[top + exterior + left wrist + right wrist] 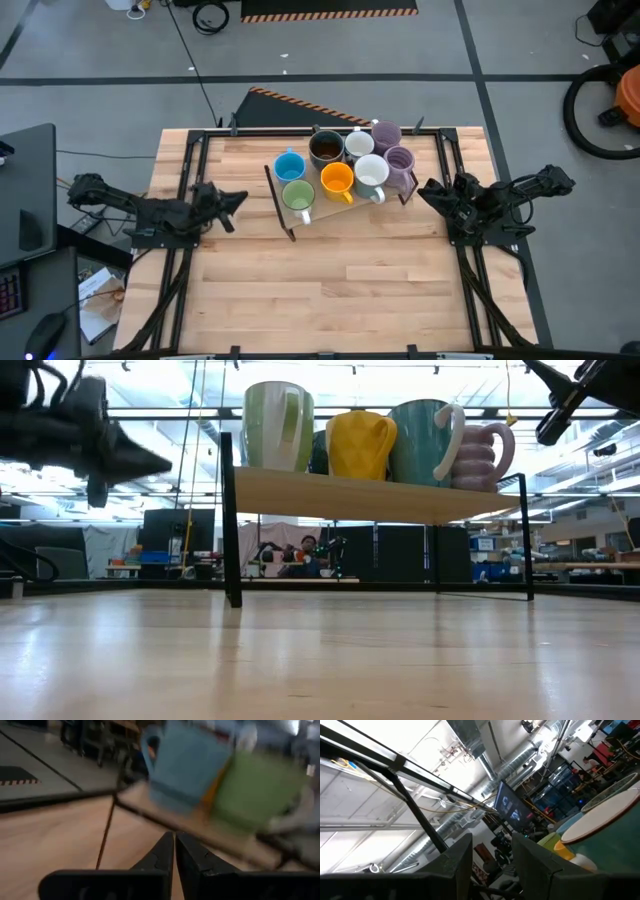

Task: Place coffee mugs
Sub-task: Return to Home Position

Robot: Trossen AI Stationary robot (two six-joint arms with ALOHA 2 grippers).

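Pale wooden desk point(320, 660) is carrying a black-framed wooden shelf point(350, 497) at upper centre, holding eight ceramic coffee mugs point(337, 180). Left hand point(174, 841), closed and empty, is pointing toward it from the frame's left. Right hand point(492, 847), open, is sitting nearer, at its right end.

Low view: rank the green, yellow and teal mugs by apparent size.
Largest: green mug and teal mug, too alike to rank; the green one may sit nearer the camera.
Smallest: yellow mug.
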